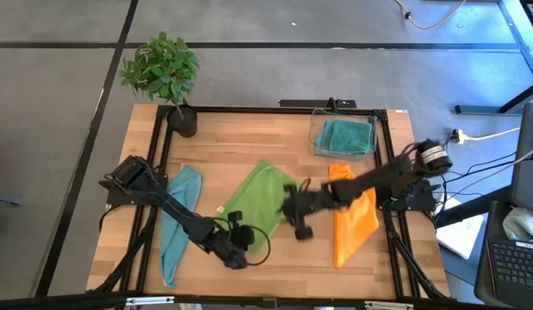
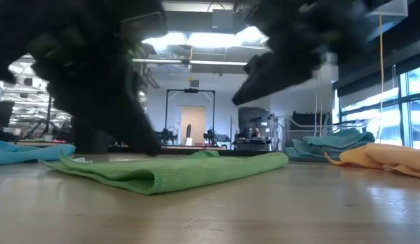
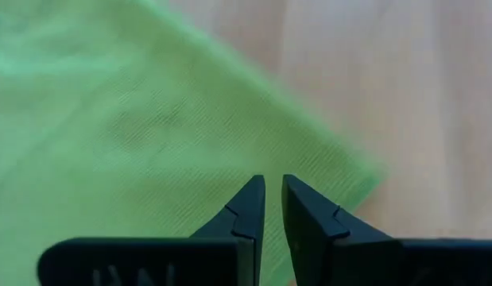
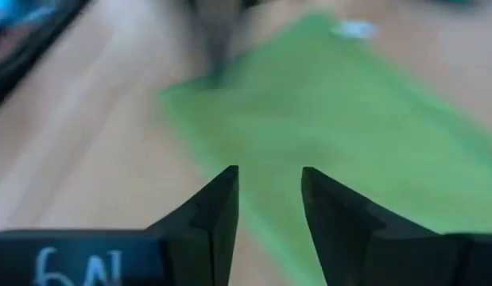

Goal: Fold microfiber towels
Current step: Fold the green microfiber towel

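While the lime green towel (image 1: 253, 211) lies folded once at table centre, it is flanked by the left gripper (image 1: 238, 255) at its 6 o'clock corner, fingers nearly shut, and the right gripper (image 1: 300, 226) at its 3 o'clock edge, fingers parted and empty. A second fold is judged in hand, so an edge must be pinched next. The doubled front edge is shown only low; farther off, the orange towel (image 1: 352, 215), blue towel (image 1: 180, 220) and binned teal towel (image 1: 346, 135) are placed both low and from above.

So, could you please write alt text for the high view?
Two dark robot arms meet over a lime green towel folded on a wooden table. A light blue towel lies left, an orange towel right, a teal towel in a clear bin.
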Controlling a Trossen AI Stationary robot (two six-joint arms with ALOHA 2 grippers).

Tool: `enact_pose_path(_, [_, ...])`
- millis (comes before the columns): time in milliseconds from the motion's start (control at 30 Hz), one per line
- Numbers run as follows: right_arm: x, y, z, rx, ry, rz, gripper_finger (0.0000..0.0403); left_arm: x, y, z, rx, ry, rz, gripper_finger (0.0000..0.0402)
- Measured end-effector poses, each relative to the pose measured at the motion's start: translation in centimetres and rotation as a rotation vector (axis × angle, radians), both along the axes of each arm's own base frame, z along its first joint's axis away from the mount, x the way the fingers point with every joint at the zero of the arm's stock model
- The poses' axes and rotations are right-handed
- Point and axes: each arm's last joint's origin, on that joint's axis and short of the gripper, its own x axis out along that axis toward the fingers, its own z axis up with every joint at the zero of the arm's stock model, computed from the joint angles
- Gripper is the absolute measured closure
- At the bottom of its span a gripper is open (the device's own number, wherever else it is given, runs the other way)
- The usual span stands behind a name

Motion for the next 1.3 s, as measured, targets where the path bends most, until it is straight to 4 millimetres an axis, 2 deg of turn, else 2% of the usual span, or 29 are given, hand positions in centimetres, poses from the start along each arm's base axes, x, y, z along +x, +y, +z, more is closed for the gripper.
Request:
enact_pose_path(133, [-0.4,4.2,-1.4,-0.101,-0.071,0.095,0.0261,-1.3,-0.2,0.7,0.174,0.202,-0.075,0.0363])
enact_pose_path(267, [0.0,6.6,-2.8,-0.163,-0.176,0.097,0.0260,-2.7,-0.7,1.7,0.259,0.347,-0.092,0.0363])
enact_pose_path(367, [1.2,7.8,-3.9,-0.167,-0.174,0.116,0.0249,-3.3,-1.0,2.6,0.278,0.393,-0.062,0.0363])
enact_pose_path(500, [3.6,9.3,-5.6,-0.205,-0.114,0.137,0.0217,-4.2,-1.3,2.8,0.300,0.430,-0.038,0.0363])
enact_pose_path(667, [6.0,10.5,-6.5,-0.296,0.014,0.121,0.0180,-4.9,-1.6,2.4,0.267,0.455,-0.010,0.0363])
enact_pose_path(800, [6.8,10.9,-6.3,-0.341,0.078,0.119,0.0176,-5.6,-2.3,2.4,0.251,0.443,0.001,0.0363])
enact_pose_path(933, [6.9,11.0,-6.2,-0.337,0.065,0.120,0.0203,-6.0,-2.9,2.4,0.238,0.423,0.019,0.0363])
enact_pose_path(1067, [7.0,10.8,-6.3,-0.329,0.066,0.126,0.0257,-6.4,-3.4,2.4,0.225,0.394,0.030,0.0363])
enact_pose_path(1300, [7.9,9.1,-6.6,-0.248,0.101,0.164,0.0340,-6.5,-3.8,2.4,0.217,0.370,0.025,0.0363])
